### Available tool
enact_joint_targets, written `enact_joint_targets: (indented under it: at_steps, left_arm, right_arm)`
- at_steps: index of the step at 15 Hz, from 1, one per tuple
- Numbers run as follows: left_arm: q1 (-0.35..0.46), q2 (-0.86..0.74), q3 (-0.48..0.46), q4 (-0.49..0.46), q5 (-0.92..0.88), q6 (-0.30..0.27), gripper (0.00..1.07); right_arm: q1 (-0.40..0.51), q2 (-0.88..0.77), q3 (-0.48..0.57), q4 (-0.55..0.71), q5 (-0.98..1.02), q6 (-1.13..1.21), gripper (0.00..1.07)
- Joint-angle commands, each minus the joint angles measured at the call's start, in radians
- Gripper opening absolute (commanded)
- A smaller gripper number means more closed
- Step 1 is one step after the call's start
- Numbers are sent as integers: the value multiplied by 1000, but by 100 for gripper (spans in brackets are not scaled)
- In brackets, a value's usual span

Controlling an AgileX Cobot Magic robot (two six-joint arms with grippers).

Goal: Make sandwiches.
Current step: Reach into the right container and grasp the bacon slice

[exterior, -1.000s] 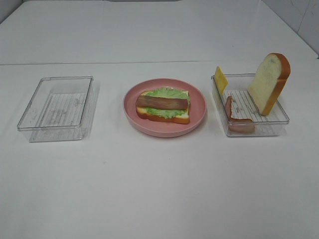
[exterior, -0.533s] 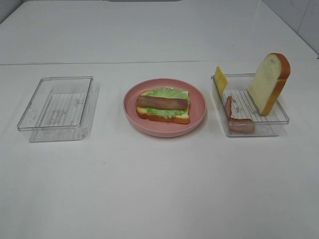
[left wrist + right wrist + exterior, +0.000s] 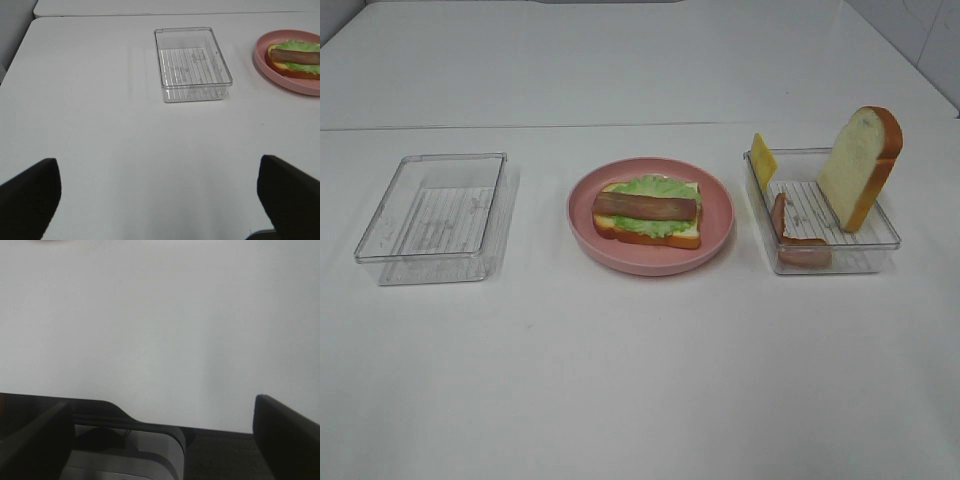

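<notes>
Left gripper [image 3: 157, 167]: jaws spread wide, nothing held, above the table [image 3: 100, 130], short of a clear tray [image 3: 192, 65]

Right gripper [image 3: 160, 407]: jaws also wide, nothing held, over bare tabletop

Sandwich [image 3: 647, 212]: on the pink plate [image 3: 650, 265], mid-table between the two trays; judged about half built

- Done: bottom bread slice [image 3: 610, 230], lettuce [image 3: 655, 186], one meat strip [image 3: 645, 206] flat across the top
- Left: cheese [image 3: 762, 160] propped at the right tray [image 3: 840, 262] far corner, top bread slice [image 3: 860, 165] leaning upright inside it, spare meat strips [image 3: 803, 252] at its near end
</notes>
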Motion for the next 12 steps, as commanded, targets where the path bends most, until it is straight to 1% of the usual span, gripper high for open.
enact_joint_targets:
  at_steps: [1, 2, 3, 4, 5, 6, 7, 8, 9, 11, 12]
  left_arm:
    - [1, -23, 2, -11, -10, 0, 100]
    - [1, -23, 2, -11, -10, 0, 100]
    - [1, -23, 2, -11, -10, 0, 100]
    - [1, -23, 2, -11, -10, 0, 100]
    - [1, -23, 2, -11, -10, 0, 100]
    - [1, -23, 2, -11, -10, 0, 100]
    - [1, -23, 2, -11, -10, 0, 100]
    - [1, -23, 2, -11, -10, 0, 100]
    - [1, -23, 2, -11, -10, 0, 100]
    - [1, -23, 2, -11, -10, 0, 100]
    - [1, -23, 2, -11, -10, 0, 100]
  right_arm:
    - [-5, 240, -113, 6, -84, -35, 94]
    - [-5, 324, -159, 6, -91, -35, 94]
    - [-5, 357, -179, 5, -92, -35, 94]
    - [-2, 469, -258, 5, -90, -36, 94]
    - [2, 528, -306, 12, -90, -29, 94]
    - [24, 583, -353, 16, -95, -16, 94]
    - [41, 612, -378, 16, -97, -7, 94]
    - [105, 692, -444, 17, -105, 18, 94]
    - [138, 748, -490, 19, -107, 31, 94]
    - [186, 866, -588, 45, -107, 40, 94]
    - [195, 890, -606, 51, -108, 40, 94]
